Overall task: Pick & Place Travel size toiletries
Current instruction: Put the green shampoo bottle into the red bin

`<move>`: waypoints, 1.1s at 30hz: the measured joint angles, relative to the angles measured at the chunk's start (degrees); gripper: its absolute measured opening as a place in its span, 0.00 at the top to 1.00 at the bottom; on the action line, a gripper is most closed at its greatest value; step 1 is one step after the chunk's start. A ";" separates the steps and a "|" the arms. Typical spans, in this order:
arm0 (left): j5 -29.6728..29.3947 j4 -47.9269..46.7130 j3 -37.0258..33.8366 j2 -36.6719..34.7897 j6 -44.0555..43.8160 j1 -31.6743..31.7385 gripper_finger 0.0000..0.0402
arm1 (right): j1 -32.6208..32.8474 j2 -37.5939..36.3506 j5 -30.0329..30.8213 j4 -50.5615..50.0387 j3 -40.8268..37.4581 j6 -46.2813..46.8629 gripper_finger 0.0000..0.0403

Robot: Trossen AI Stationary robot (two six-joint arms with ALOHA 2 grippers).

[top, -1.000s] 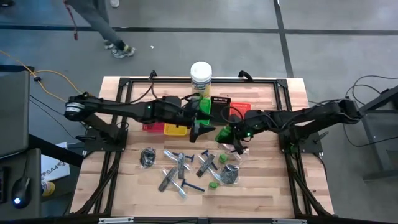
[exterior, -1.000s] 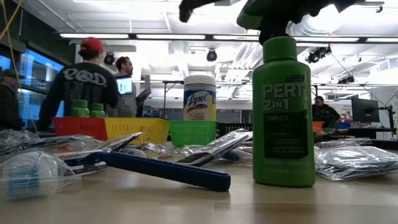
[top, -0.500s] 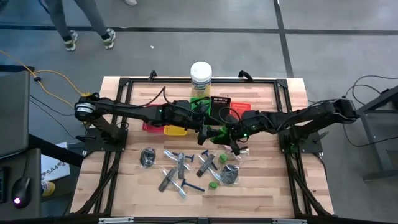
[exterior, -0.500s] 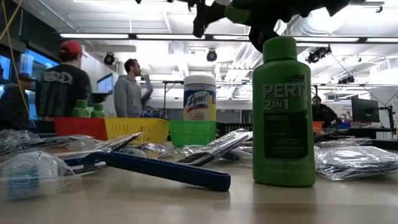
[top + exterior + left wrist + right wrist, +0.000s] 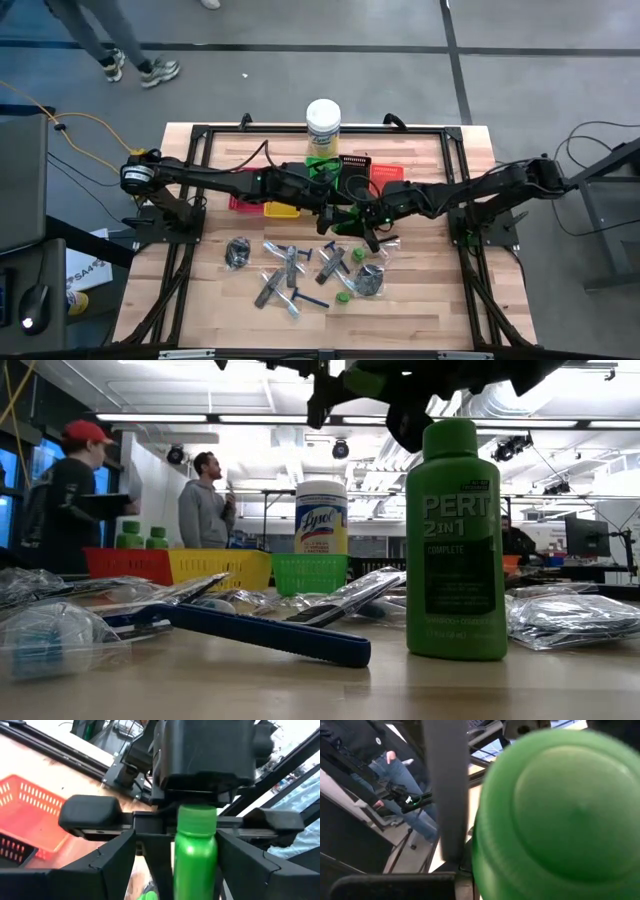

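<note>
A small green bottle (image 5: 196,855) is held in the air between my two grippers above the table's middle (image 5: 347,212). My right gripper (image 5: 360,217) is shut on it, and the cap (image 5: 555,815) points at the right wrist camera. My left gripper (image 5: 336,214) is open. Its fingers (image 5: 115,865) stand on either side of the bottle's body, and I cannot tell whether they touch it. Below on the table lie dark-blue razors (image 5: 260,635), grey flat pieces (image 5: 290,262), shiny bundles (image 5: 238,252) and green round tops (image 5: 343,297). A second green bottle (image 5: 455,540) stands upright. My right gripper holds the green bottle at its cap end (image 5: 195,820), coming level from the table's right, with the fingers along the bottle. The bottle is lifted clear and lies roughly level, its base toward my left gripper. My left fingers hide much of the contact.
Small trays stand in a row behind the grippers: red (image 5: 243,204), yellow (image 5: 282,209), green (image 5: 322,172), black (image 5: 355,163) and red-orange (image 5: 385,172). A tall jar with a white lid (image 5: 323,122) stands at the far edge. People stand in the room beyond (image 5: 205,500).
My left gripper has moved toward the table's right and closed in on the bottle, from a gap beside it to fingers flanking its body. My right gripper has carried the bottle a little toward the table's left, keeping it clear of the table.
</note>
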 joint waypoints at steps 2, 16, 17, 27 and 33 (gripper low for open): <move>0.05 0.65 0.00 -0.02 0.02 0.00 0.36 | 0.00 0.05 0.00 -0.25 0.35 0.02 0.81; 1.30 1.18 -0.02 -0.15 -0.01 0.02 0.37 | 0.02 0.99 0.48 -0.34 1.70 -0.15 0.81; 1.58 1.23 -0.02 -0.15 -0.19 0.02 0.38 | 0.02 0.98 0.59 -0.34 1.71 -0.10 0.81; 5.11 3.19 0.02 -0.09 -1.16 0.02 0.65 | 0.00 1.01 2.13 -0.03 1.80 -0.38 0.81; 5.70 3.18 0.02 -0.04 -0.83 -0.39 0.71 | 0.07 1.01 2.80 -0.06 1.82 -0.31 0.81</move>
